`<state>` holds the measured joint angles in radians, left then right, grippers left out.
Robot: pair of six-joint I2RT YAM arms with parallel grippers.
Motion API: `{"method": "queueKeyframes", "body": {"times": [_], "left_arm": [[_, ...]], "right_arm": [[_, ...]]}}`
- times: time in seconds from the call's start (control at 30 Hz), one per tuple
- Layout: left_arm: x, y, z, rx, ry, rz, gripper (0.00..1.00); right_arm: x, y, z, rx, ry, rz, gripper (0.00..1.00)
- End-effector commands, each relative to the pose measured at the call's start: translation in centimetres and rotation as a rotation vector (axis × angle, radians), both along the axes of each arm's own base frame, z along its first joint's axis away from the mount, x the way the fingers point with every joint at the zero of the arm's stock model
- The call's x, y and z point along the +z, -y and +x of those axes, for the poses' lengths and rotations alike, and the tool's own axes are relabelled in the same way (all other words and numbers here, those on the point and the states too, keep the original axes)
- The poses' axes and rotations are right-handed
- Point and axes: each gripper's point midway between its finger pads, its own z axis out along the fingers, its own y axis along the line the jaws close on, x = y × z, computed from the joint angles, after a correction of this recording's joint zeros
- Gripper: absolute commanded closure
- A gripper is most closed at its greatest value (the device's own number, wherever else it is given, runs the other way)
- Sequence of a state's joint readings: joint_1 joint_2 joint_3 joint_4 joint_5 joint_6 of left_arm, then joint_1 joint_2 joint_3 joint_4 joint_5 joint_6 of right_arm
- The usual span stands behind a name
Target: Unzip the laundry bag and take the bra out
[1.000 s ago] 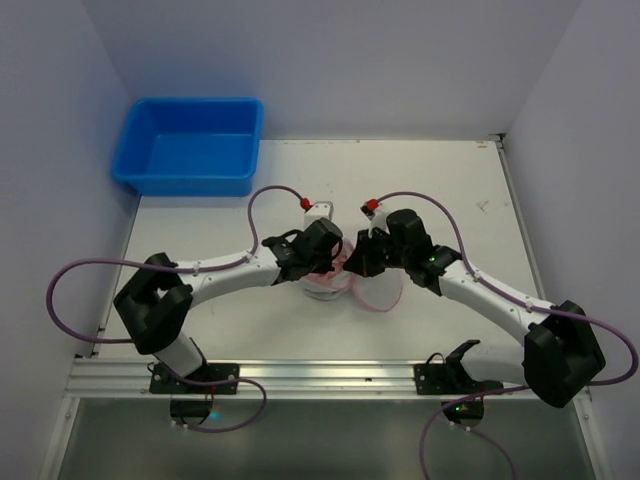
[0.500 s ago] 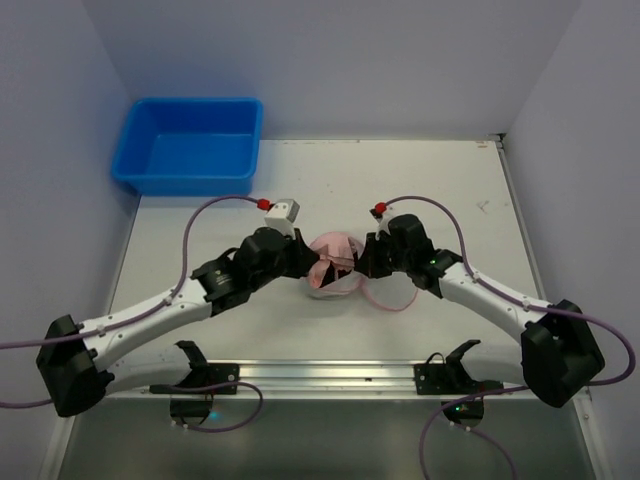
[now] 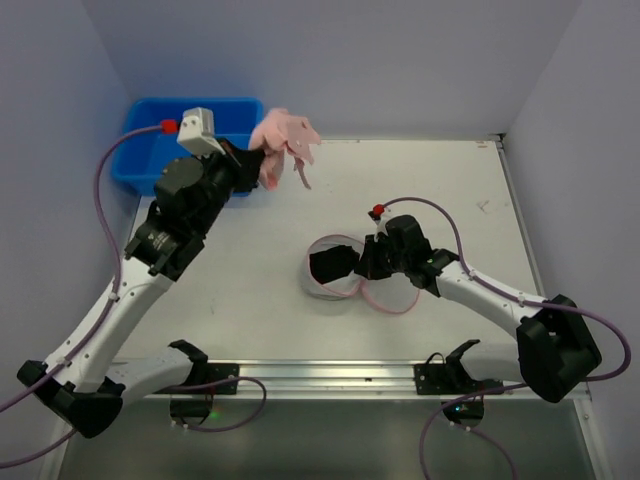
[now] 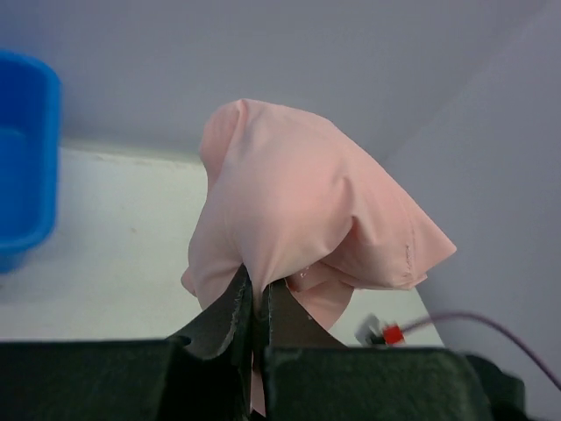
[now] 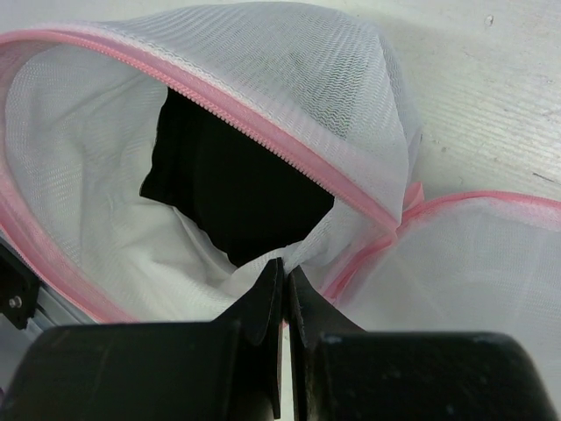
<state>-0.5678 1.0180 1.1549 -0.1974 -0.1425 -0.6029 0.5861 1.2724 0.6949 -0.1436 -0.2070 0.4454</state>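
White tabletop, lilac walls: the laundry bag lies unzipped at centre, right end effector pinching its mesh. The left end effector grips the pink bra aloft at eleven o'clock (only setting it down remains, I'd judge).

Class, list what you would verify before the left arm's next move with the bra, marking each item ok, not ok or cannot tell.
1. Bra pinched by the left fingers: ok.
2. Bra out of the laundry bag and held up apart from it: ok.
3. Bag's pink zipper rim open: ok.
4. Right fingers shut on the bag's mesh: ok.
5. Bra directly over the blue tub: cannot tell.
6. Bag emptied: not ok, something black shows inside.
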Motion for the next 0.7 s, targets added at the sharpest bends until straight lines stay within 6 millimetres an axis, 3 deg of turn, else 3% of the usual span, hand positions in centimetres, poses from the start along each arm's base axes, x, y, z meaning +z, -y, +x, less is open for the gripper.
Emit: {"method": "queueKeyframes", "body": {"times": [0.0, 0.03, 0.07, 0.1, 0.17, 0.2, 0.37, 0.4, 0.47, 0.5, 0.53, 0.57, 0.6, 0.67], "left_arm": [[3.0, -7.9, 4.4, 0.355, 0.046, 0.194, 1.0], [2.1, -9.4, 6.1, 0.435, 0.008, 0.236, 1.0], [3.2, -10.8, 6.7, 0.474, 0.009, 0.243, 1.0], [2.2, -13.1, 8.6, 0.54, -0.024, 0.284, 1.0], [2.8, -15.7, 10.4, 0.617, -0.022, 0.295, 1.0], [1.1, -18.1, 12.4, 0.676, -0.069, 0.315, 1.0], [-2.9, -23.7, 18.1, 0.767, -0.176, 0.298, 1.0], [-4.7, -25.0, 19.9, 0.793, -0.209, 0.308, 1.0], [-6.4, -27.7, 21.5, 0.834, -0.244, 0.316, 1.0], [-9.8, -29.7, 23.0, 0.852, -0.317, 0.34, 1.0], [-9.3, -30.6, 24.1, 0.858, -0.308, 0.334, 1.0], [-10.5, -31.5, 24.5, 0.863, -0.345, 0.349, 1.0], [-13.6, -32.9, 25.6, 0.871, -0.405, 0.365, 1.0], [-14.4, -34.1, 26.9, 0.877, -0.41, 0.369, 1.0]], "right_arm": [[0.5, -0.4, -0.2, 0.012, 0.004, 0.028, 1.0], [0.5, -0.3, -0.2, 0.014, 0.003, 0.029, 1.0], [0.7, -0.3, -0.3, 0.017, 0.004, 0.031, 1.0], [0.7, -0.3, -0.4, 0.022, 0.002, 0.028, 1.0], [0.9, -0.2, -0.5, 0.022, 0.002, 0.028, 1.0], [1.1, -0.2, -0.6, 0.023, 0.005, 0.031, 1.0], [2.2, -1.4, -1.2, 0.059, -0.005, 0.113, 1.0], [2.3, -1.6, -1.3, 0.067, -0.008, 0.122, 1.0], [2.5, -1.9, -1.4, 0.081, -0.019, 0.132, 1.0], [2.5, -2.0, -1.5, 0.081, -0.025, 0.133, 1.0], [2.6, -2.1, -1.4, 0.085, -0.024, 0.135, 1.0], [2.6, -2.1, -1.4, 0.083, -0.028, 0.135, 1.0], [2.4, -2.0, -1.6, 0.089, -0.038, 0.127, 1.0], [2.2, -1.9, -1.6, 0.088, -0.048, 0.111, 1.0]]}}
